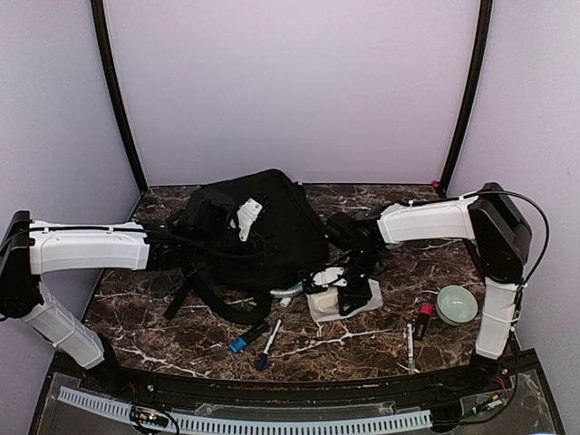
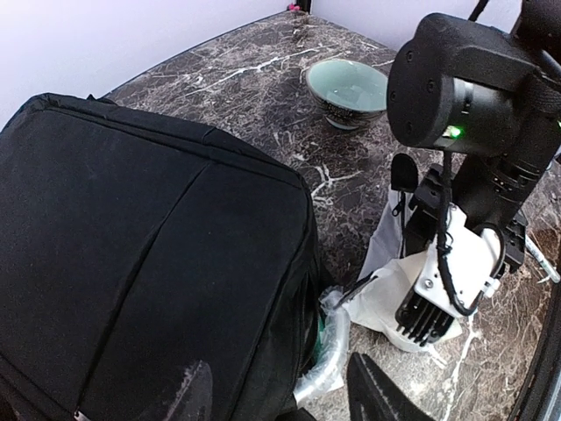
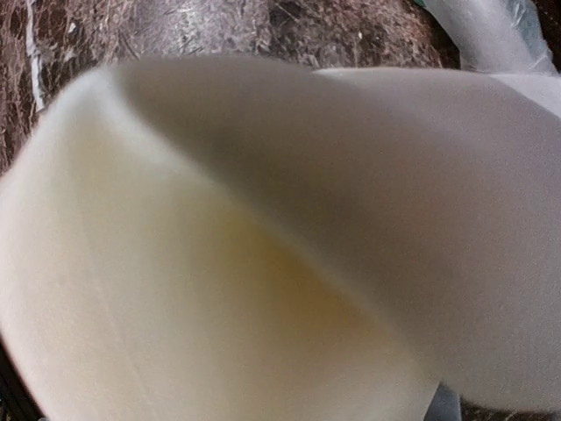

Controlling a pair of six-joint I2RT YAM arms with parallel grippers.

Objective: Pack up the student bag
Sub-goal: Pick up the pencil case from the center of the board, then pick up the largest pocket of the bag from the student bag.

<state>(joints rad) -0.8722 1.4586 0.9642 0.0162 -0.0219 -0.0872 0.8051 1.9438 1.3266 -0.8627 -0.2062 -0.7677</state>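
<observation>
Pale lilac walls enclose a dark brown, white-veined marble tabletop (image 1: 381,349). The student bag (image 1: 272,227), a large black soft fabric backpack, lies at the table's middle towards the back.

The left gripper (image 2: 280,399) sits over the bag's near right edge with its jaws apart. Whether they pinch any fabric cannot be told. The right gripper (image 1: 344,294) is lowered onto a cream-white, rounded, soft-looking object (image 3: 263,263) that rests on a flat white sheet (image 1: 362,304) just beside the bag. This object fills the right wrist view, so whether the jaws have clamped it cannot be told either.

Several things could plausibly go wrong:
- A soft body may squash or slip out of a partial pinch when lifted.
- The thin sheet beneath could be dragged up with the object.
- No open mouth on the bag is visible from above, and crinkled clear plastic (image 2: 329,346) bulges at its edge. The load could catch there or push the bag away.
- The two wrists work close together, so a swing towards the bag risks a knock.
- The pale green ceramic bowl (image 1: 456,304) and the scattered pens (image 1: 269,344) stand nearby and could be swept by a low pass.
</observation>
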